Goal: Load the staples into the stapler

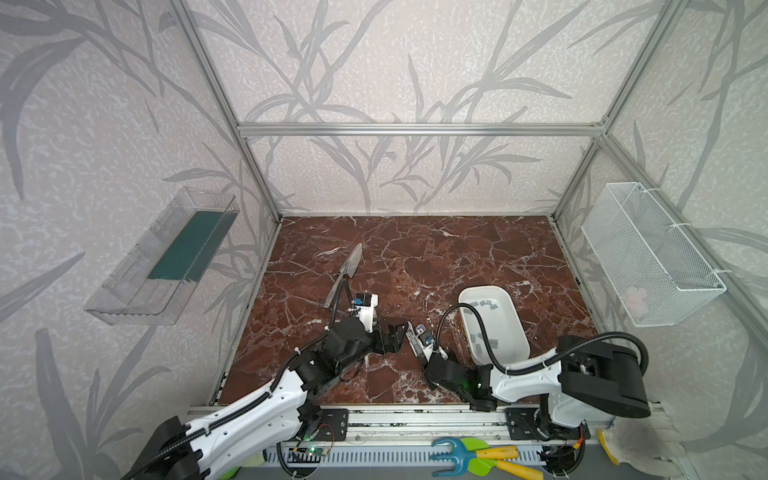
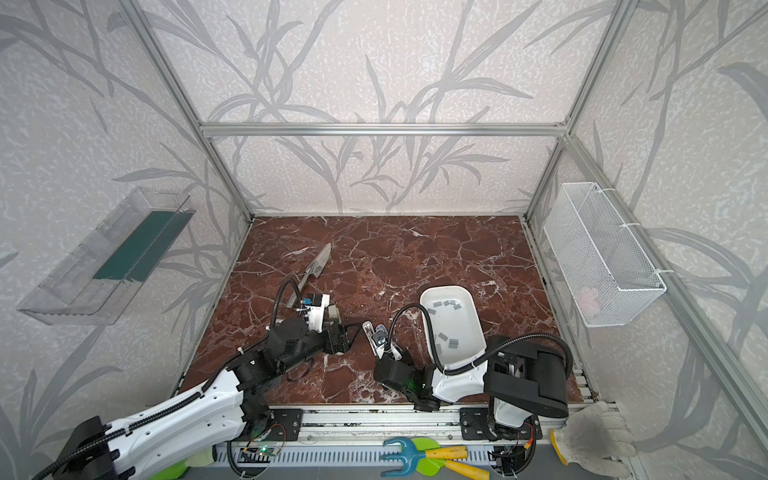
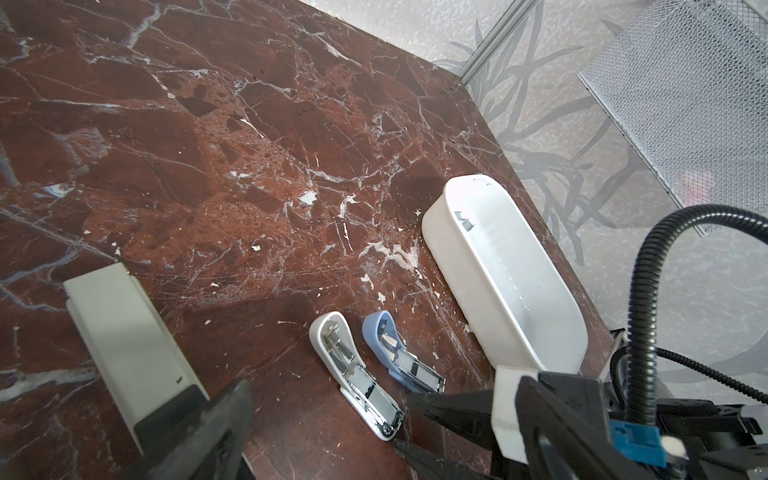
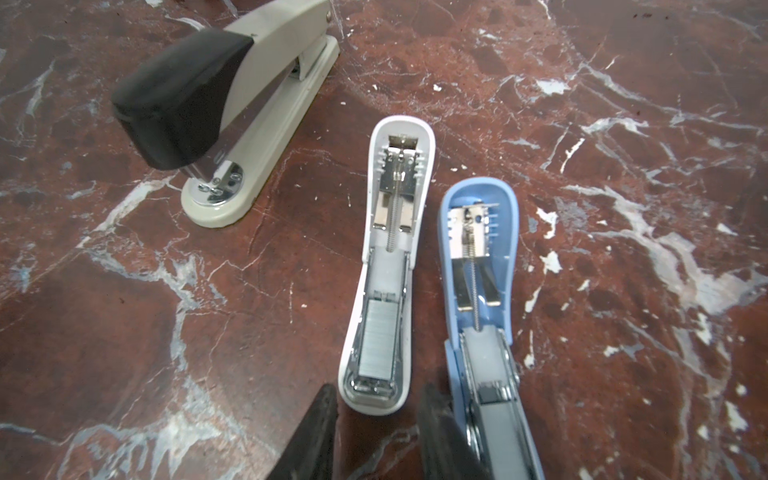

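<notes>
1. Staples [image 1: 484,304]: short, flat grey metal strips. They lie loose at mixed angles in two clusters, one at the far end and one at the near end of the white tray [image 1: 496,322]. The tray is smooth plastic with rounded corners and stands toward the right edge of the marble-patterned tabletop [image 1: 415,257], its long axis front to back.
2. Loaded strip [image 4: 377,336]: bright and finely ribbed, seated in the magazine of the white stapler [image 4: 390,249]. Its long axis follows the channel, and it sits at the end nearest the right gripper [image 4: 378,390].
3. White stapler and blue stapler [image 4: 478,257]: small rounded plastic shells with chrome inner parts and thin coil springs. Both are hinged flat open, side by side and not touching, near the middle of the front edge. Their long axes run roughly front to back, with the lids toward the back edge.
4. Large stapler [image 4: 232,108]: beige body, black cap, chrome anvil. It is closed, sits on its base, and lies left of the small pair.
5. Right gripper: the arm is folded low along the front edge from the right corner. The wrist is turned back-left and the claw angled downward. The fingers are partway apart and straddle the white stapler's magazine end with a slim gap on either side. Nothing is clamped.
6. Left gripper [image 1: 395,336]: the arm stretches diagonally from the front left corner. The claw is spread to its widest and is empty. One black finger [image 3: 216,424] is just beside the large stapler's black cap.
</notes>
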